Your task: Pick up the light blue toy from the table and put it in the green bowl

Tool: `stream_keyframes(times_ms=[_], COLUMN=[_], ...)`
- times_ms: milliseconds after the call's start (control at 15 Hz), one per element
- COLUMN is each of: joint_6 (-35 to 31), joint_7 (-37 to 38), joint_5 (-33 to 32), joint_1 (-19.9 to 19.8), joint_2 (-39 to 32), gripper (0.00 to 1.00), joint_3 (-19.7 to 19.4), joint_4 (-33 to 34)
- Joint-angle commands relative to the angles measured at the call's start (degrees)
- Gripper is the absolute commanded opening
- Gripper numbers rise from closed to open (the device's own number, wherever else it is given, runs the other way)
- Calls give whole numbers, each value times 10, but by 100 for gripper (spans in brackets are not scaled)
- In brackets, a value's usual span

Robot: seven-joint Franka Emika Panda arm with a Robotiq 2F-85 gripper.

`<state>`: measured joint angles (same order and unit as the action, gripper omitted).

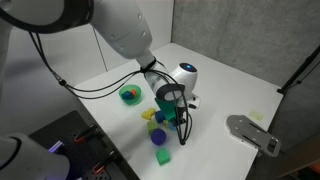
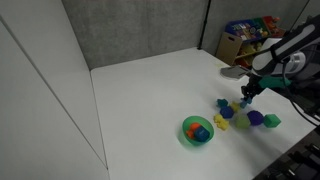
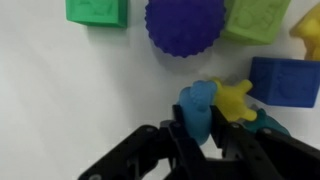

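Wrist view: reading from the left, a green block [image 3: 97, 10] sits at 11 o'clock on the white desk [image 3: 70, 90]. A knobbly purple piece [image 3: 185, 25] lies at 12 o'clock. Below it, just past centre, is the light blue toy [image 3: 198, 105]. It stands right at the tips of the end effector [image 3: 202, 126], which enters from 6 o'clock. The black fingers [image 3: 180, 135] stand narrow, one on each side of the toy and close against it. Whether they actually clamp it cannot be told. A yellow piece [image 3: 235, 98] touches the toy at its 3 o'clock side. A lime block [image 3: 258, 18] lies at 1 o'clock, and a dark blue block [image 3: 285, 80] lies at 3 o'clock, just beside the yellow piece.

In an exterior view the green bowl [image 1: 123, 96] stands at 10 o'clock from the end effector [image 1: 180, 118], near but apart. The end effector is a little way above the scattered pieces. The toy itself can just be picked out there.

In an exterior view the bowl [image 2: 186, 131] holds small coloured pieces and lies at 8 o'clock from the end effector [image 2: 246, 98]. The end effector points down into the cluster of blocks at the desk's edge.
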<state>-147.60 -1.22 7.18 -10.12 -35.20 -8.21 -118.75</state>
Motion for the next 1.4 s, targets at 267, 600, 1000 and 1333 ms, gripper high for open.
stream_keyframes(times_ms=[267,600,1000,1333], joint_6=[30,54,72,71], joint_7=[39,70,80,70], joint_5=[-35,-64,-90,-78], joint_1=[73,134,177,179], joint_2=[134,184,197,178], gripper=[8,8,8,22], joint_3=[23,57,97,115], joint_4=[-55,-80,-95,-86])
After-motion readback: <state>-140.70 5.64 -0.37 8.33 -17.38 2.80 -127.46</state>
